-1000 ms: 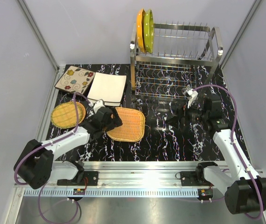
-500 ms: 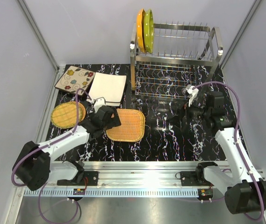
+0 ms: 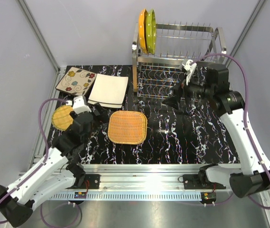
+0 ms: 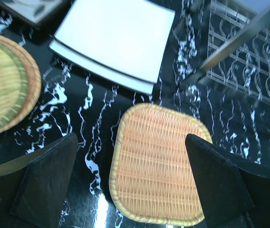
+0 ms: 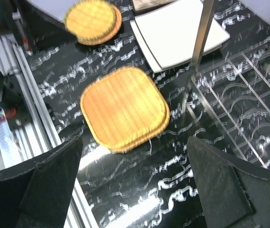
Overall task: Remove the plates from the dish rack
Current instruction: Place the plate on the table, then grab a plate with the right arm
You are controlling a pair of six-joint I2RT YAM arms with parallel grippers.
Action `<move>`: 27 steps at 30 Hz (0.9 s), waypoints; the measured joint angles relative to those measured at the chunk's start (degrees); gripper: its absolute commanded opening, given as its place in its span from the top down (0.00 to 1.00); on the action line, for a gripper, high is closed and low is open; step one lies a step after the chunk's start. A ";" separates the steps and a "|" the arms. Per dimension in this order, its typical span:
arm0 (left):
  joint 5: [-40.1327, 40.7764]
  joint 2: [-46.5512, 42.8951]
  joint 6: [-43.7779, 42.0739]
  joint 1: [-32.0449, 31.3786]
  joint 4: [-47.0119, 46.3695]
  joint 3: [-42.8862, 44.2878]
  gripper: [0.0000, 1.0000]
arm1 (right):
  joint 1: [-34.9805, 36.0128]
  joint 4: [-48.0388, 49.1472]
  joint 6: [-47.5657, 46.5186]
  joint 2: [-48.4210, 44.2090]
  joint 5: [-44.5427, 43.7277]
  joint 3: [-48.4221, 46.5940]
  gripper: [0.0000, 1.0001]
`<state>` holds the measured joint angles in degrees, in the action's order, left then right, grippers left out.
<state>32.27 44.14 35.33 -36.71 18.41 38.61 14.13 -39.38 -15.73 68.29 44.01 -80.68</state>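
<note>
Marbled table (image 3: pixel 196 137) bears plates (image 3: pixel 127 127); dish rack (image 3: pixel 177 61) holds two.

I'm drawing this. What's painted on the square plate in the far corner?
Flowers and swirls on the beige plate; top view shows it best.

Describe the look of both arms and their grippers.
The left arm and right arm have white links, black joints and bases, each with a looping purple cable. The left gripper and right gripper have broad, matte black wedge-shaped fingers.
</note>
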 measured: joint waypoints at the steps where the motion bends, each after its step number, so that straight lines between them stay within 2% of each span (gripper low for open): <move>1: 0.70 -1.51 -0.22 0.00 0.24 -0.39 0.01 | 0.57 0.00 0.98 1.49 -0.24 -1.92 0.02; 9: 3.50 -11.93 0.15 0.00 3.67 -5.90 0.01 | 2.08 -0.72 9.75 13.14 -4.46 -17.92 0.04; 18: 4.98 -17.25 2.21 0.02 7.28 -8.15 0.01 | 2.34 2.25 18.93 24.52 -10.43 -35.43 0.07; 27: 6.36 -22.64 4.00 0.02 10.86 -10.01 0.01 | 2.62 6.95 25.75 31.98 -16.63 -46.10 0.07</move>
<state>38.63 21.50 39.33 -36.69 29.28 28.60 16.75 -32.42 10.02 100.27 27.38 -126.78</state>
